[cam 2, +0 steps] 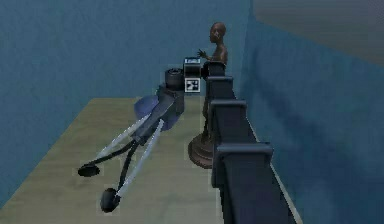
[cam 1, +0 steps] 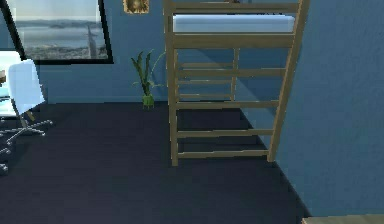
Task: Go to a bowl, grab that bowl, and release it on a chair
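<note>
A white office chair (cam 1: 24, 92) stands on the dark floor at the forward view's left edge. In the arm side view the dark arm (cam 2: 235, 150) rises over a pale wooden tabletop (cam 2: 85, 125). The gripper (cam 2: 98, 185) reaches down and to the left from its dark body, its thin fingers (cam 2: 125, 150) lying over bare wood. A bluish-grey round shape (cam 2: 150, 104), perhaps a bowl, sits at the gripper's body. I cannot tell whether the gripper holds anything.
A wooden loft bed (cam 1: 225, 90) with a ladder frame stands ahead against the blue wall. A potted plant (cam 1: 148, 80) and a window (cam 1: 60, 30) are to its left. On the tabletop a dark statue (cam 2: 217, 48) on a round brown base (cam 2: 200, 152) stands beside the arm.
</note>
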